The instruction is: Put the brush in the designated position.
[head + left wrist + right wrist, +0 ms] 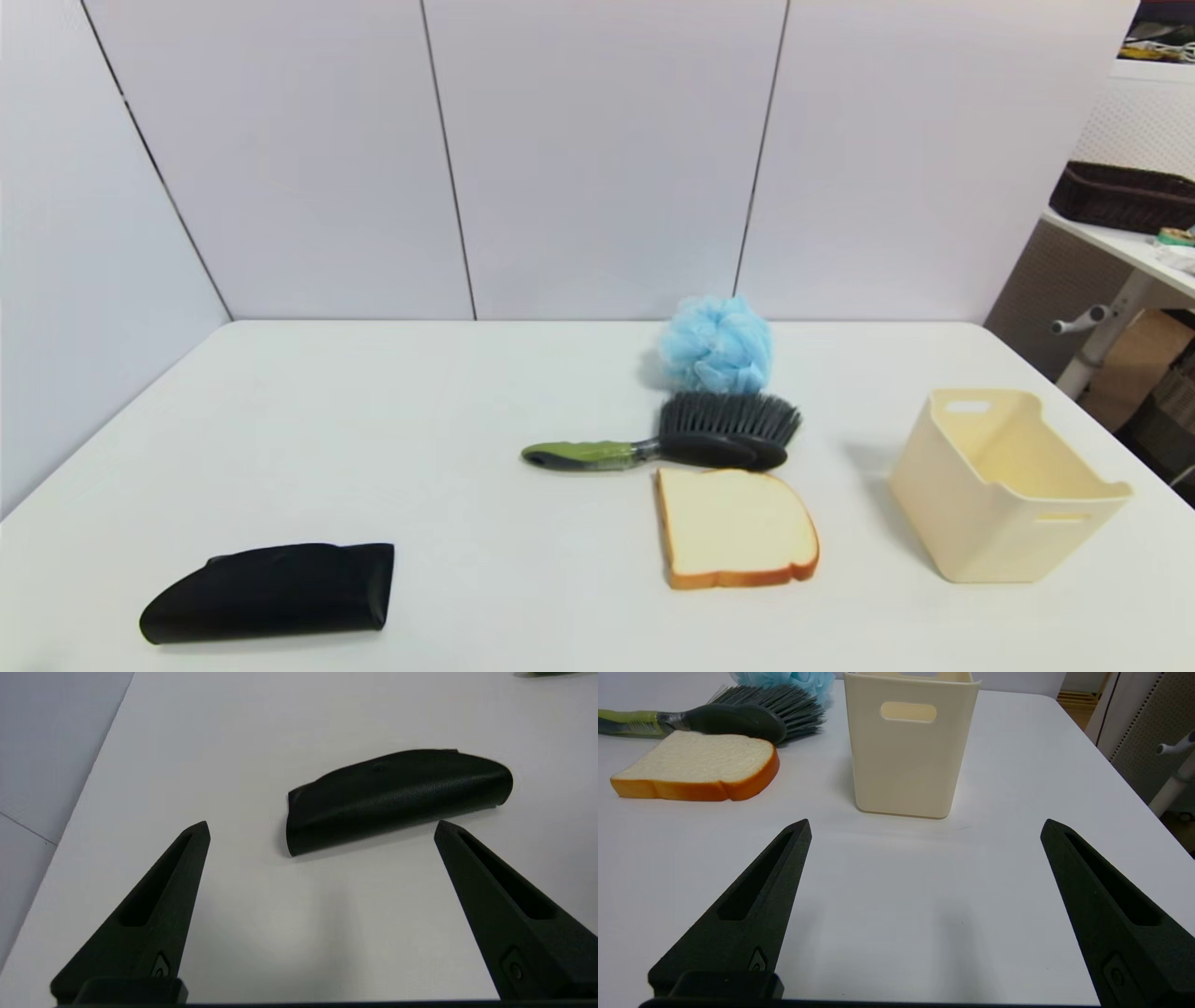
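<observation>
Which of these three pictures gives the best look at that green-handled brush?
The head view: the whole brush shows, from handle tip to bristles, lying between the blue pouf and the bread slice. The right wrist view cuts off the handle's end. The left wrist view catches only a dark sliver at the edge.

One brush (695,439), one bath pouf (717,343), one bread slice (733,527), one cream bin (1004,485), one black case (271,591).

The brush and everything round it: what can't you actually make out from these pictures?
- Brush: left wrist view shows only a cut-off sliver; right wrist view crops the handle end.
- Blue pouf: lower part behind the bristles; cropped in right wrist view.
- Cream bin: near inside hidden by its wall.
- Black pouch: contents unseen.
- Both arms: outside head view.
</observation>
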Controlling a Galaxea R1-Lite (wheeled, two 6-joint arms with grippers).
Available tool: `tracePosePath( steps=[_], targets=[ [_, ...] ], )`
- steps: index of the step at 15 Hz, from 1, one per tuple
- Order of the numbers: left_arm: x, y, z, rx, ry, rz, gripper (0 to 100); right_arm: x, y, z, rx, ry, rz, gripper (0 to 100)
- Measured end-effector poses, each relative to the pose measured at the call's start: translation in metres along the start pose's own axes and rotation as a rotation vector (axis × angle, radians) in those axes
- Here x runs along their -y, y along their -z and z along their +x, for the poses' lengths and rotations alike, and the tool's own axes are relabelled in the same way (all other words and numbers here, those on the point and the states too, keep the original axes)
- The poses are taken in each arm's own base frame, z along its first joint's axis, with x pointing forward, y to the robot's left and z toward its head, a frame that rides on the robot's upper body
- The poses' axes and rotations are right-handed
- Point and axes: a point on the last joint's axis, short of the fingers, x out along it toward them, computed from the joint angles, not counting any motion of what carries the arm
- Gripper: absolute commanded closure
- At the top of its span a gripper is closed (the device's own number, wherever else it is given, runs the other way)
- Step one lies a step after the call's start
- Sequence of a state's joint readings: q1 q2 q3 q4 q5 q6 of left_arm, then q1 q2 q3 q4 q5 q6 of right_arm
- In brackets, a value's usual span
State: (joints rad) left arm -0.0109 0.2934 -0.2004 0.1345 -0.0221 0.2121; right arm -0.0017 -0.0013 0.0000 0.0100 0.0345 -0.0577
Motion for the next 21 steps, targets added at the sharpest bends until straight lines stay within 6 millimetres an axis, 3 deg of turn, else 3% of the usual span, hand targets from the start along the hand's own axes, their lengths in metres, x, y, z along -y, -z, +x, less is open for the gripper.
tracePosePath(
  steps=[3,5,12,21],
  targets=[
    [0.008,0.036,-0.006,0.074,-0.014,-0.033,0,0.0,0.0,0.0,-0.001,0.0,0.0,0],
    [0.011,0.044,-0.008,0.111,-0.02,-0.044,0,0.0,0.0,0.0,-0.001,0.0,0.0,0],
    [0.011,0.049,-0.01,0.152,-0.055,-0.206,0,0.0,0.0,0.0,-0.001,0.0,0.0,0],
    [0.011,0.049,-0.01,0.156,-0.057,-0.21,0,0.0,0.0,0.0,-0.001,0.0,0.0,0]
  ],
)
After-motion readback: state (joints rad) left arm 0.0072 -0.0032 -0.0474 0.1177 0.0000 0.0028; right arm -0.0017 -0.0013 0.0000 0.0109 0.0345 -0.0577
